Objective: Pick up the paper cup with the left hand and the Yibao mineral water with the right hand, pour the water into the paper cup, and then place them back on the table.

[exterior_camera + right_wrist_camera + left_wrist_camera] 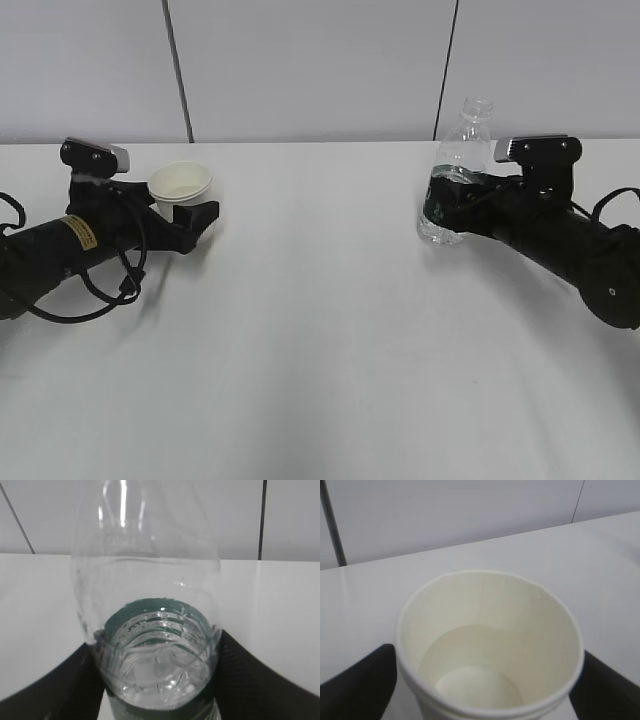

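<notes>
On table (320, 330): paper cup (181, 184) between gripper fingers (205, 215)

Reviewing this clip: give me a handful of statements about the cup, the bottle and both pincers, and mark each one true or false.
1. The cup stands between the left pincer's fingers. True.
2. The cup is lying on its side. False: it stands upright with its mouth upward, on the table.
3. The right pincer holds the bottle around its green label band. True.
4. The bottle has a cap on. False: its neck is open.
5. The bottle is full to the neck. False: water shows only low in the bottle; the upper part is empty.
6. Cup and bottle touch each other. False: they stand far apart, cup left, bottle right.
</notes>
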You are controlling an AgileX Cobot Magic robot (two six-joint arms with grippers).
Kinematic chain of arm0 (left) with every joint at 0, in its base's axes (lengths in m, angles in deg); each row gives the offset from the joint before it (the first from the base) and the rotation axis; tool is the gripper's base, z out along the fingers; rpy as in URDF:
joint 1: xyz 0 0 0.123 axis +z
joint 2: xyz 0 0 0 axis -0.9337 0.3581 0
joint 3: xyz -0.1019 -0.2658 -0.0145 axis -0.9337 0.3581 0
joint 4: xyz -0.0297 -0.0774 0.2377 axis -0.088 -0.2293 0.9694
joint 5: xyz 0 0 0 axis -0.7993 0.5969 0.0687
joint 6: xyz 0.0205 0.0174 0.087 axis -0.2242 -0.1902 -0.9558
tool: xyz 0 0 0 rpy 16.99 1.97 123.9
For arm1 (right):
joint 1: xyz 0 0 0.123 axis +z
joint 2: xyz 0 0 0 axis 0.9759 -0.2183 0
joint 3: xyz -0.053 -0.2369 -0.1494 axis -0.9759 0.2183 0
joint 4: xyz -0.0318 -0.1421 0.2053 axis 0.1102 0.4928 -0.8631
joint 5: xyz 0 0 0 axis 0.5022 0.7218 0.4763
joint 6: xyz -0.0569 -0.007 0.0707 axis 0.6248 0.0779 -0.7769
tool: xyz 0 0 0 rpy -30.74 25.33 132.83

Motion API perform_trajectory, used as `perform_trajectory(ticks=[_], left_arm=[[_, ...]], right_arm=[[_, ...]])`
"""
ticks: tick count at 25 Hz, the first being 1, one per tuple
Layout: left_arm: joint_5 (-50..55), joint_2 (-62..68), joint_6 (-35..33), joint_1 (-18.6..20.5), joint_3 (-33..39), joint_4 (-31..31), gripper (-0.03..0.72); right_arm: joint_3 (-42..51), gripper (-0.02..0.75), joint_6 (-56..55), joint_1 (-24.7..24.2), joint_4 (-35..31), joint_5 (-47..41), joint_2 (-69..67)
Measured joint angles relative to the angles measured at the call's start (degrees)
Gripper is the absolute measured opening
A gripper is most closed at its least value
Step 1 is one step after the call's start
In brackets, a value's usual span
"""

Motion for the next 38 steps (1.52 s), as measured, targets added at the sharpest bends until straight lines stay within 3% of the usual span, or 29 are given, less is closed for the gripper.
perform_trajectory(ticks=[38], left_arm=[[-0.1, 0.0, -0.02, 0.0, 0.0, 0.0, 0.59]], right_arm=[[0.0, 0.451, 0.1, 0.0, 0.48, 1.3, -2.14]])
